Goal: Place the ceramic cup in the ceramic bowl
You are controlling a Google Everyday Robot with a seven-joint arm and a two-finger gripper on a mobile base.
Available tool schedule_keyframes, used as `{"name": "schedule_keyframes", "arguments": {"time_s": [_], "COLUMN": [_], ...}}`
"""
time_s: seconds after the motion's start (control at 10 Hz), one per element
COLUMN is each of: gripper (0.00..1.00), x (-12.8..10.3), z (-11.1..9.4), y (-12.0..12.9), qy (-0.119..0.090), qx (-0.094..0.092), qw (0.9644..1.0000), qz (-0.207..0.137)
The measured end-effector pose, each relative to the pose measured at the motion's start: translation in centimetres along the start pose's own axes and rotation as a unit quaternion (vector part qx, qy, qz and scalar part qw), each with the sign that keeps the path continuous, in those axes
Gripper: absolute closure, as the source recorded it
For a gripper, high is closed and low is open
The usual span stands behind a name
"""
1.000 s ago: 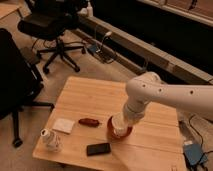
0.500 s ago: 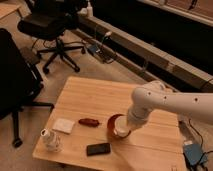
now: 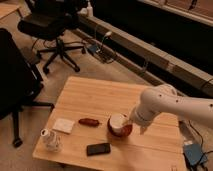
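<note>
- The ceramic cup [image 3: 118, 122] sits inside the ceramic bowl [image 3: 120, 130], whitish body upright or nearly so, its rim standing above the red-orange wall.
- The tool [image 3: 131, 121] is at the cup's right side, at the end of the white arm [image 3: 165, 103]; I cannot tell whether it is touching the cup or just beside it.
- The tool is spread wide, and it has no hold on the cup.
- Judgement: the placing looks essentially done, and the step in hand is the release and withdrawal.
- To do it well, the cup should rest fully on the bowl's bottom as the tool withdraws, so it does not tip against the wall.
- The retreat is best made straight up and away, not sideways, since a sideways drag could knock the cup over or shove the bowl across the worktop [image 3: 95, 97].
- The black phone [image 3: 98, 148], the small red item [image 3: 89, 122], the white card [image 3: 63, 125] and the clear bottle [image 3: 51, 139] lie to the left, well apart from the arm's likely path.
</note>
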Motion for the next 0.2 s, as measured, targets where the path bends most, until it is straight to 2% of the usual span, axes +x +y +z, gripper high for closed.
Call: {"name": "schedule_keyframes", "arguments": {"time_s": [0.1, 0.2], "gripper": [0.2, 0.2], "x": [0.04, 0.04], "z": [-0.22, -0.24], "y": [0.23, 0.3], "qy": [0.0, 0.0], "qx": [-0.015, -0.017], "qw": [0.9999, 0.9998], "qz": [0.007, 0.007]}}
